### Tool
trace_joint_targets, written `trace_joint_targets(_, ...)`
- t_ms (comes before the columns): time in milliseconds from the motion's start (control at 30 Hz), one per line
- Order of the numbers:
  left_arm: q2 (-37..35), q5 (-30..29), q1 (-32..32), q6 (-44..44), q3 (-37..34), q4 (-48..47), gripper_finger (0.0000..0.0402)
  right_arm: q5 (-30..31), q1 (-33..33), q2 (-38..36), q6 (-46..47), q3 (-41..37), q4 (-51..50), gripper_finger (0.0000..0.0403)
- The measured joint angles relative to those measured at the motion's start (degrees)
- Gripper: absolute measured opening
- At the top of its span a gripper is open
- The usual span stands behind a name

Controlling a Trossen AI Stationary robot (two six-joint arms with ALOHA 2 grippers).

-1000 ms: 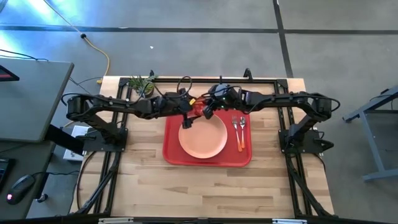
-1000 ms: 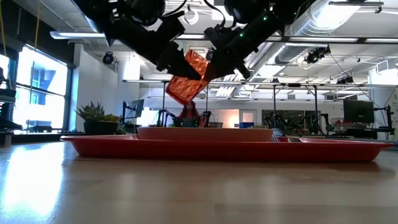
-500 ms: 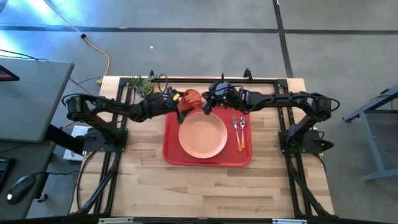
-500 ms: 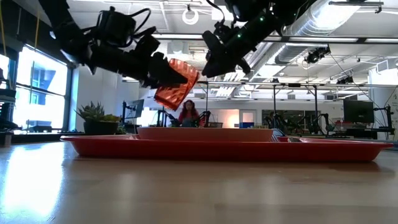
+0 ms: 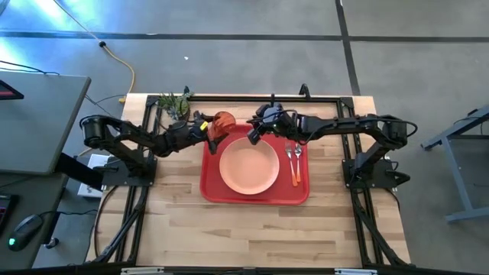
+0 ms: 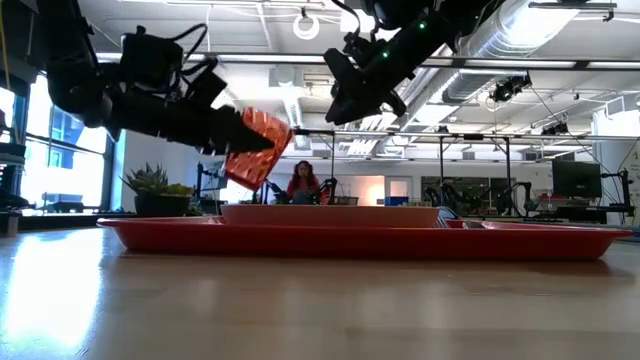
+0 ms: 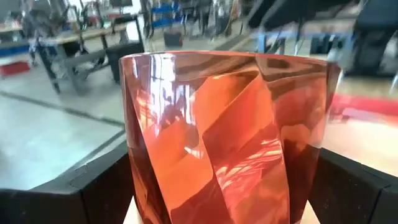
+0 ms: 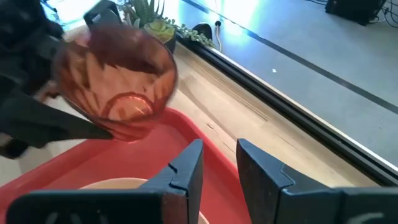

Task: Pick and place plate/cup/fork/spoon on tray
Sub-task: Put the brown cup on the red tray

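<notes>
The orange-red cup (image 5: 223, 122) hangs in my left gripper (image 5: 215, 127), above the far left corner of the red tray (image 5: 210, 187). It is tilted, with its mouth (image 8: 118, 74) toward my right gripper. My right gripper (image 5: 253, 134) is open and empty, a little to the cup's right, above the tray's far rim. The peach plate (image 5: 248, 166) lies flat on the tray. The fork and spoon (image 5: 293, 160) lie side by side on the tray's floor, right of the plate. My left gripper pinches the cup's textured wall (image 7: 146, 180) between its two fingers (image 7: 93, 186), one on each side. The fingers come roughly level from the table's left and lie along the cup. The cup (image 6: 250, 150) is lifted clear of the tray, tilted, mouth away from the gripper.
A small green potted plant (image 5: 174, 103) stands at the far edge, just behind my left arm. Bare wood table (image 5: 252, 229) lies near the front. A person (image 6: 302, 182) sits far off in the room behind.
My left gripper has carried the cup toward the table's left edge and a little down, from over the tray's far middle to its far left corner. My right gripper, which was at the cup a second ago, now stands apart from it.
</notes>
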Motion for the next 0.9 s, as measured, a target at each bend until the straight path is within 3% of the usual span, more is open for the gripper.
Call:
trace_joint_targets(100,3.0,-1.2,1.0,-0.1,-0.1,1.0,0.0375,-0.3,0.2,0.0,0.4,0.0,0.3,0.009)
trace_joint_targets(333,13.0,0.6,2.4,-1.2,0.5,13.3,0.0376,-0.4,0.2,0.0,0.2,0.0,0.3,0.009)
trace_joint_targets(533,20.4,0.7,2.6,-2.5,2.0,15.4,0.0376,-0.5,0.3,0.0,0.2,0.0,-1.8,0.009)
trace_joint_targets(900,24.0,0.7,2.5,-5.2,2.8,18.4,0.0377,-0.4,0.3,-0.1,1.6,0.0,-3.5,0.009)
